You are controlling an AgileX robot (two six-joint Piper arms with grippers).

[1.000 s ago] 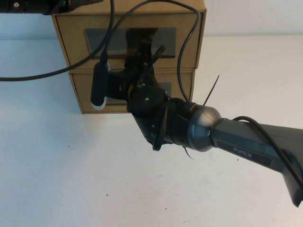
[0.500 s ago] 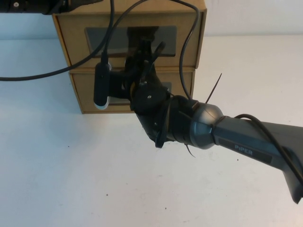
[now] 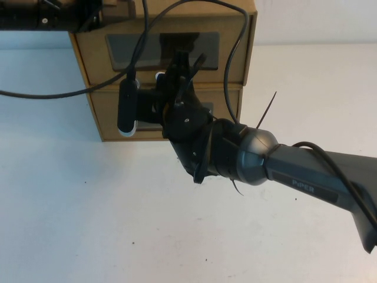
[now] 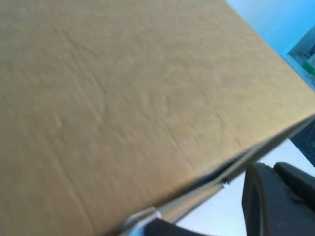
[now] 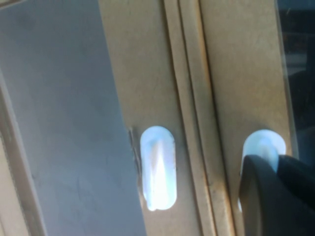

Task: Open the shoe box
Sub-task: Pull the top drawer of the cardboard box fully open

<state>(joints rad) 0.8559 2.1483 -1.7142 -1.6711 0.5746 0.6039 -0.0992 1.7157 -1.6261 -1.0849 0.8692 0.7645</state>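
Two brown cardboard shoe boxes stand stacked at the back of the table, the upper box (image 3: 235, 53) on the lower box (image 3: 106, 121), each with a dark window in its front. My right gripper (image 3: 187, 62) is against the upper box's front. In the right wrist view its dark fingers (image 5: 275, 196) sit close together at an oval finger hole (image 5: 263, 142), shut on the front panel there. A second finger hole (image 5: 157, 167) lies just past the seam between the boxes. My left gripper (image 3: 88, 15) is over the upper box's top (image 4: 123, 98) at the back left.
The white table (image 3: 88, 206) spreads in front of the boxes. Black cables (image 3: 230, 71) loop over the box fronts. The right arm (image 3: 306, 177) crosses the table from the right edge, its wrist camera (image 3: 126, 109) next to the lower box.
The right gripper has pushed slightly toward the box front. The left arm has slid right along the box top, and the upper box's left edge has stayed in place.
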